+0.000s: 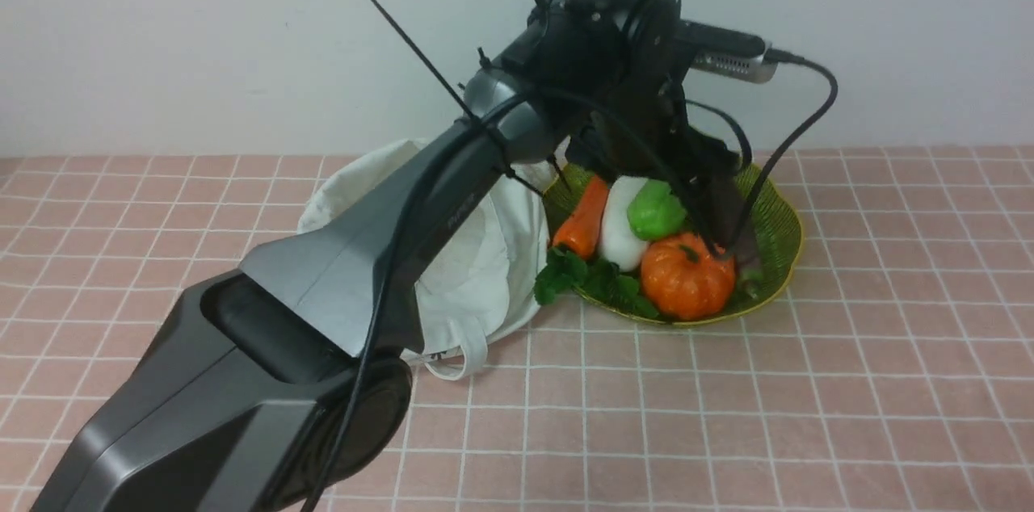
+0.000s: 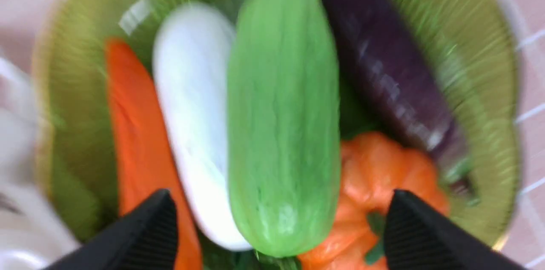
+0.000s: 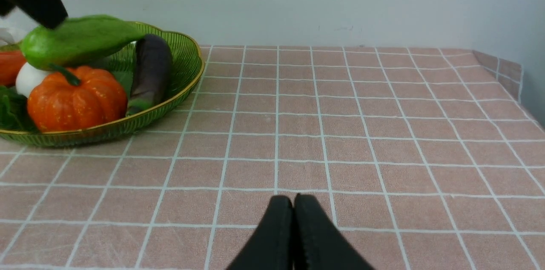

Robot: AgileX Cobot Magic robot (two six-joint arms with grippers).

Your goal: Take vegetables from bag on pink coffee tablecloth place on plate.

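Note:
The bright green gourd (image 1: 656,211) lies in the green plate (image 1: 783,253), resting on the white radish and the pumpkin. In the left wrist view the gourd (image 2: 283,125) runs lengthwise between my spread fingers. My left gripper (image 1: 662,201) hangs over the plate, open and empty, with its jaws wide apart on either side of the gourd (image 2: 281,195). The off-white bag (image 1: 485,253) slumps on the pink tablecloth (image 1: 808,383) just left of the plate, partly hidden by my left arm. My right gripper (image 3: 294,198) is shut and empty, low over the cloth to the right of the plate (image 3: 183,70).
The plate also holds a carrot (image 1: 583,217), a white radish (image 1: 618,231), an orange pumpkin (image 1: 687,279), a dark purple eggplant (image 3: 149,70) and leafy greens (image 1: 582,274). A pale wall runs behind the table. The table's right edge (image 3: 511,74) shows in the right wrist view.

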